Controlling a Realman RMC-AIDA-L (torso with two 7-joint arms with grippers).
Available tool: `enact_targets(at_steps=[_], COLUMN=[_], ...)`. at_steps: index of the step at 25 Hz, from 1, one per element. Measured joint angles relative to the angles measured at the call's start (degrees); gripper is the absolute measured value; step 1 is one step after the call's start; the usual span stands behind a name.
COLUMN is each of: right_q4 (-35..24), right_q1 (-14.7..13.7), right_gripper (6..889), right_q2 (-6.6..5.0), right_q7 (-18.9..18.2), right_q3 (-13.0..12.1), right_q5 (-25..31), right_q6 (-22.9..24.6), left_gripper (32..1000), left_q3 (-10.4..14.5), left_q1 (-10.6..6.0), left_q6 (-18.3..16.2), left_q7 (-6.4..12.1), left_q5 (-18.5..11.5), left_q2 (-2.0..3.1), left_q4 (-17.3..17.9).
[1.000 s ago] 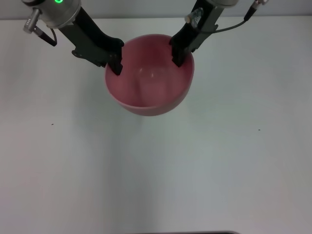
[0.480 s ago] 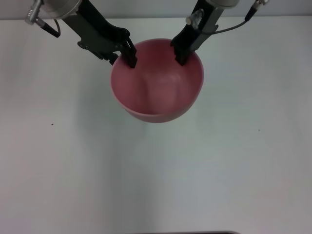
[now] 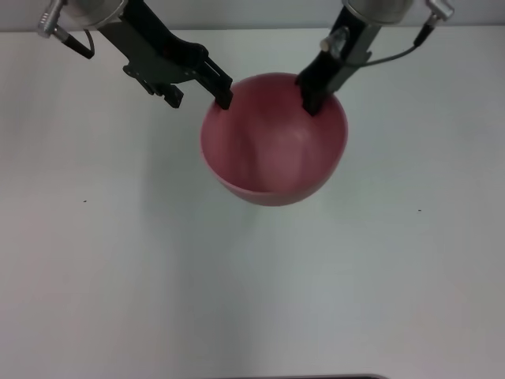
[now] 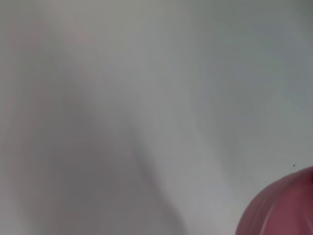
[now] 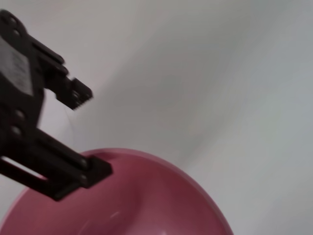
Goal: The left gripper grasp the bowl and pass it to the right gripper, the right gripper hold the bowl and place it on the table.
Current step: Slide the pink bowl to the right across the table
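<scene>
The pink bowl hangs above the white table, its opening tipped toward me. My right gripper comes down from the upper right and is shut on the bowl's far rim. My left gripper stands open at the bowl's upper left; one finger is right at the rim and the other is well clear of it. The right wrist view shows the left gripper spread open just above the bowl. In the left wrist view only an edge of the bowl shows over the table.
The table's far edge runs just behind both arms. A few tiny dark specks mark the surface. A dark strip shows at the near edge.
The bowl has moved to the right together with the right gripper. The left gripper opened and let go of the rim.
</scene>
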Motion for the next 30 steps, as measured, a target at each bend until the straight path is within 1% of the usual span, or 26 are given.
enact_targets(at_steps=[4, 9, 12, 15, 16, 17, 18, 21, 23, 28, 30], right_q4=[-0.6, -2.6, -3.0, -3.5, -4.0, -4.3, -4.3, -4.8, -5.1, -5.2, -5.3], right_q1=[-2.2, -6.1, -8.3, -10.3, -11.7, -12.4, -12.4, -14.4, -15.5, -18.1, -18.8], right_gripper=[37, 43, 46, 49, 50, 51, 52, 55, 57, 63, 65], right_q2=[-0.63, -1.95, -2.73, -3.07, -3.56, -3.89, -3.89, -4.70, -4.93, -5.25, -5.29], right_q7=[0.3, 0.7, 1.0, 1.0, 1.0, 1.0, 1.0, 1.1, 1.1, 1.0, 0.9], right_q3=[-0.1, -0.1, -0.1, -0.1, -0.1, 0.0, 0.0, 0.2, 0.1, 0.0, -0.2], right_q5=[-0.9, -1.3, -1.3, -1.4, -1.4, -1.4, -1.4, -1.4, -1.4, -1.4, -1.4], right_q6=[0.1, 0.7, 0.7, 0.7, 0.9, 1.0, 1.0, 1.1, 1.0, 0.2, -0.4], left_gripper=[806, 883, 883, 883, 883, 883, 883, 883, 883, 883, 883], left_q3=[0.0, 0.0, 0.0, 0.0, 0.0, 0.0, 0.0, 0.2, 0.2, 0.2, 0.2], left_q1=[0.37, 0.82, 1.20, 1.94, 2.50, 2.66, 2.66, 2.74, 2.78, 2.86, 2.89], left_q6=[0.0, 0.0, 0.0, 0.3, 0.7, 0.9, 0.9, 1.5, 1.6, 1.9, 1.9], left_q7=[0.33, 0.45, 0.61, 0.80, 1.06, 1.19, 1.19, 1.56, 1.81, 2.26, 2.42], left_q5=[-0.3, -0.7, -0.7, -0.7, -0.8, -0.7, -0.7, -0.6, -0.6, -0.3, -0.3], left_q2=[-0.11, -0.13, -0.04, 0.00, 0.00, 0.00, 0.00, -0.03, -0.09, -0.45, -0.49], left_q4=[0.0, 0.1, 0.1, 0.1, 0.1, 0.1, 0.1, -0.2, -0.3, -0.4, -0.4])
